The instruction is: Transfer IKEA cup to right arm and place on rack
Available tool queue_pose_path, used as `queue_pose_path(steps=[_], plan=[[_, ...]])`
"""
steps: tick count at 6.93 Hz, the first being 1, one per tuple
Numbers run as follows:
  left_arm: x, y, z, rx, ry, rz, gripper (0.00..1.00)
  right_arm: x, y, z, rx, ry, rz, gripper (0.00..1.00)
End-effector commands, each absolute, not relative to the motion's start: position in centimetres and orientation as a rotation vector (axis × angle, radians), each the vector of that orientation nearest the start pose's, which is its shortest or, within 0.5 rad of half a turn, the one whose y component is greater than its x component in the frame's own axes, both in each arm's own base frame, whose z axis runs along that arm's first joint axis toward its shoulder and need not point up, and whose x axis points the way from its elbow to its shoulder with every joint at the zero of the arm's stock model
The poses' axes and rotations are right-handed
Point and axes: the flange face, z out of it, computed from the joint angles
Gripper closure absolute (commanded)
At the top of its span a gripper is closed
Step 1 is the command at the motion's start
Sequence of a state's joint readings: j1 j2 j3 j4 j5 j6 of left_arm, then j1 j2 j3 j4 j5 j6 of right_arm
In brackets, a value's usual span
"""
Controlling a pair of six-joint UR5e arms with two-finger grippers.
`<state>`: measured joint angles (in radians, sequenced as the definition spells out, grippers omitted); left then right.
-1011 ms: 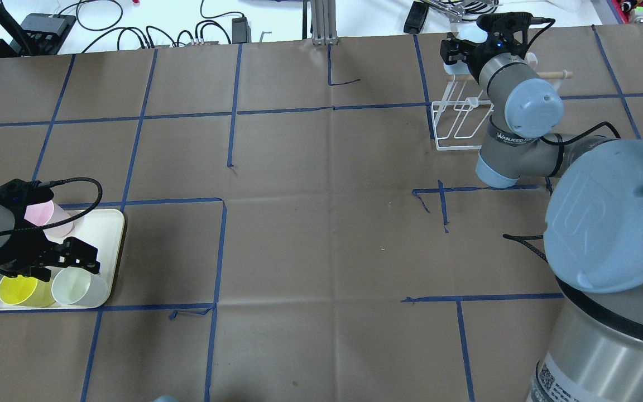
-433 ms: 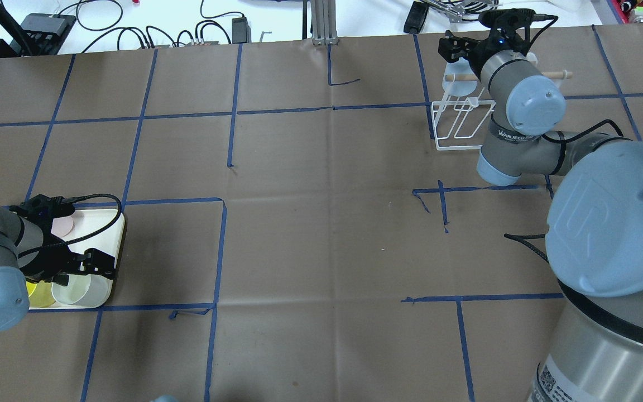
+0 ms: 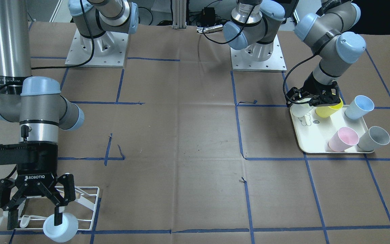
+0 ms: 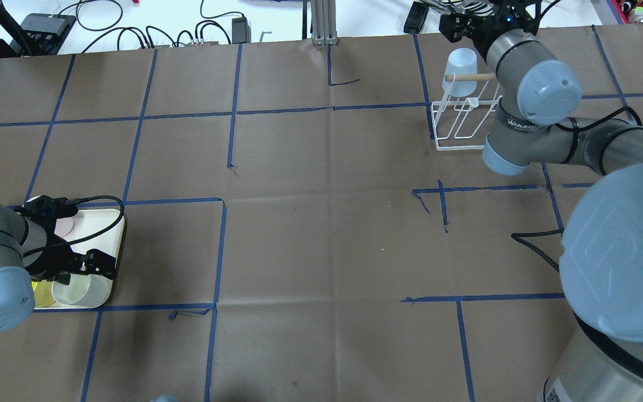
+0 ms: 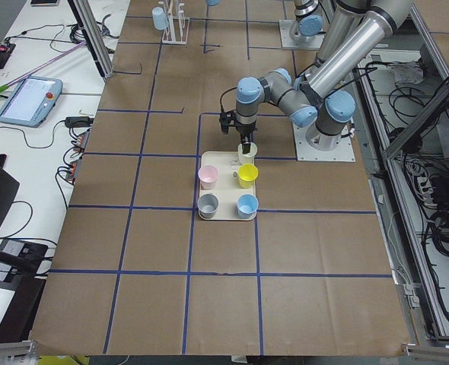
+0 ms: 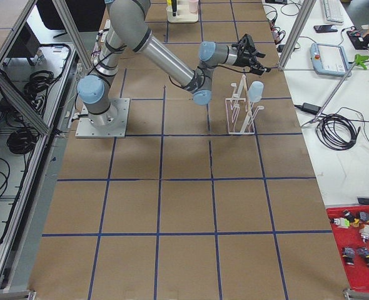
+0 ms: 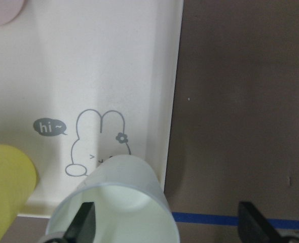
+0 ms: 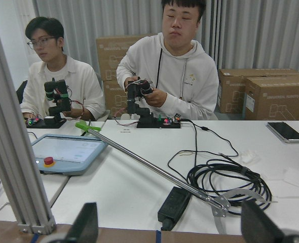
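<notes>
A pale blue IKEA cup [image 3: 60,227] hangs upside down on a prong of the white wire rack [image 3: 87,202], and also shows from above as the cup [image 4: 460,64] on the rack [image 4: 464,125]. The right arm's gripper [image 3: 34,220] stands open just above and behind it, holding nothing. My left gripper [image 3: 311,100] is open, low over the cream tray [image 3: 311,142]. It is at a whitish cup [image 7: 114,202] standing upright, with one finger [image 7: 86,220] at the cup's mouth and the other finger [image 7: 251,223] outside.
On the tray also stand a yellow cup [image 3: 328,110], a blue cup [image 3: 359,106], a pink cup [image 3: 344,139] and a grey cup [image 3: 373,138]. Beyond the table's far edge, two people [image 8: 164,76] sit at a white bench with cables and a tablet [image 8: 68,152].
The right gripper has opened and drawn back from the pale blue cup, which stays on the rack. The left arm has swung lower over the tray to the whitish cup.
</notes>
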<state>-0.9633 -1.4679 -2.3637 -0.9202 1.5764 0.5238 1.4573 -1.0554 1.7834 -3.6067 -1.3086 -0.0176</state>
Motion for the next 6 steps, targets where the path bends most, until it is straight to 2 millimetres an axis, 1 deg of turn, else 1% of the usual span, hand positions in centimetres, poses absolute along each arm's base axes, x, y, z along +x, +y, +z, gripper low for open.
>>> queue_pose_path(steps=[1, 2, 3, 4, 5, 6], plan=[[9.2, -36.4, 23.0, -0.131, 3.168, 0.093, 0.77, 12.4, -61.5, 38.8, -0.020, 2.238, -1.680, 0.00], [9.1, -36.3, 23.3, -0.134, 3.179, 0.125, 0.97, 14.3, -60.9, 39.4, 0.292, 2.092, -1.489, 0.00], [9.0, -36.3, 23.4, -0.134, 3.183, 0.132, 1.00, 17.0, -59.7, 40.2, 0.542, 1.931, -1.282, 0.00], [9.1, -36.3, 23.5, -0.132, 3.182, 0.128, 1.00, 20.2, -58.0, 40.6, 0.674, 1.825, -1.132, 0.00], [9.2, -36.5, 23.8, -0.131, 3.177, 0.119, 1.00, 22.8, -56.4, 41.4, 0.836, 1.689, -0.934, 0.00], [9.6, -37.1, 25.0, -0.131, 3.183, 0.143, 1.00, 23.9, -55.0, 41.6, 0.950, 1.590, -0.800, 0.00]])
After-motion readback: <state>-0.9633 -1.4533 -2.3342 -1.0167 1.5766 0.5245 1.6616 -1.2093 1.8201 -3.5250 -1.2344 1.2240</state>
